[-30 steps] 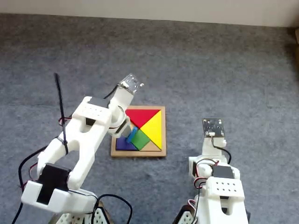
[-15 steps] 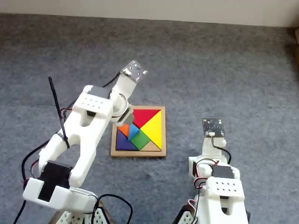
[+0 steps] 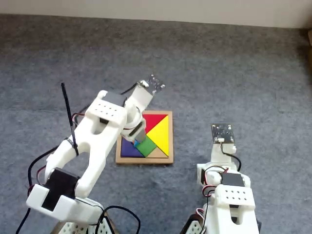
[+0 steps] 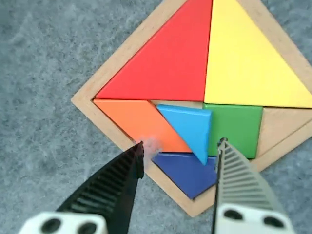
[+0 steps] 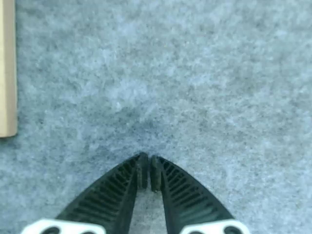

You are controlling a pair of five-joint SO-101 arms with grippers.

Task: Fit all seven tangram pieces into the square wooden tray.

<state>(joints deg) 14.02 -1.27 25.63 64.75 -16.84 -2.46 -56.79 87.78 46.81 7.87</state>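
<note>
The left gripper (image 4: 180,148) has swung right over the tray (image 3: 161,160), its arm now hiding the orange piece (image 4: 134,122) from above.

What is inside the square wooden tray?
Inside: red triangle, yellow triangle, orange parallelogram, light blue triangle, green square, dark blue triangle partly hidden by the left gripper; one bare slot.

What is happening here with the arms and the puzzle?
The left gripper hangs open over the tray, above the light blue triangle. Six coloured pieces lie in it; a triangular spot beside the green square looks bare. The right gripper is shut over the carpet beside the tray.
</note>
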